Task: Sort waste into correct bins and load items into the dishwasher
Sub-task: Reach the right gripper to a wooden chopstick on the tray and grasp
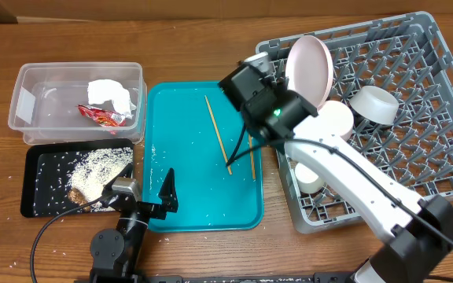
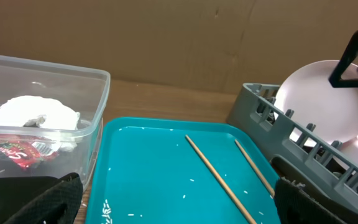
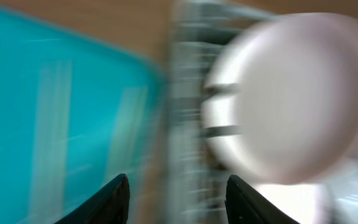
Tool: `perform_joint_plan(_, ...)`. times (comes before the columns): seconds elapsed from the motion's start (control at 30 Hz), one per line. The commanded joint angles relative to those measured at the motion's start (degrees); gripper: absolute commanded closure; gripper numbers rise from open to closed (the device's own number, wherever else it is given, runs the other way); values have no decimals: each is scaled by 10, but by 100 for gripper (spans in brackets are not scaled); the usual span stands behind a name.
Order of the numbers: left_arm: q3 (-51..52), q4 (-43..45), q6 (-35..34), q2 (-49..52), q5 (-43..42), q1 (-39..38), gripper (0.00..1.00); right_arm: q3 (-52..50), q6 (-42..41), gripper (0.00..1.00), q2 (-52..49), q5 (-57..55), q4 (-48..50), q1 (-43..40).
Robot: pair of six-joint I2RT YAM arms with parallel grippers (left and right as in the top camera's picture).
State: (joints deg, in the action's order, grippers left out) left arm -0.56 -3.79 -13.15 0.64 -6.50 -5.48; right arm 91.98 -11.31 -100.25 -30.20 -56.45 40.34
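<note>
Chopsticks: two thin wooden chopsticks [image 1: 217, 134] lie loose on the teal plastic serving tray [image 1: 187, 181], a little apart and roughly parallel
Right fingers: right fingers [image 3: 114, 198] are spread with nothing between them, over the tray edge next to the big grey lattice dish rack [image 1: 435, 94]
Left fingers: left fingers [image 2: 42, 199] are wide apart too, empty, raised at the tray's near corner
How I'd do it: guessing the sticks are next. Come down across one stick rather than along it, pinch it mid-length so it doesn't tip, and take them one at a time
Watch: thin sticks on slick plastic will probably skid
Racked: round pale pink plate [image 1: 309, 69] stands upright in the rack
Hard to see: the right wrist view is totally smeared, and from overhead the arm covers part of the second stick
</note>
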Motion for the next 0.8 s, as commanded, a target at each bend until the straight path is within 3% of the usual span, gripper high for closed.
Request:
perform_joint_plan(0.0, 3, 0, -2, -4, -4, 3, 0, 12, -13, 52, 14, 306, 4, 11)
perform_joint_plan(0.1, 3, 0, -2, -4, -4, 3, 0, -1, -55, 53, -12, 369, 16, 12)
perform_joint_plan(0.43, 3, 0, -2, -4, -4, 3, 0, -20, -84, 51, -164, 363, 56, 11)
perform_joint_plan(0.63, 3, 0, -2, -4, -4, 3, 0, -20, -144, 50, -241, 363, 104, 8)
perform_joint_plan(0.7, 3, 0, -2, -4, -4, 3, 0, -20, -176, 59, -252, 363, 103, 5)
perform_joint_plan(0.77, 3, 0, -1, -4, -4, 3, 0, -20, -188, 86, -252, 363, 101, 4)
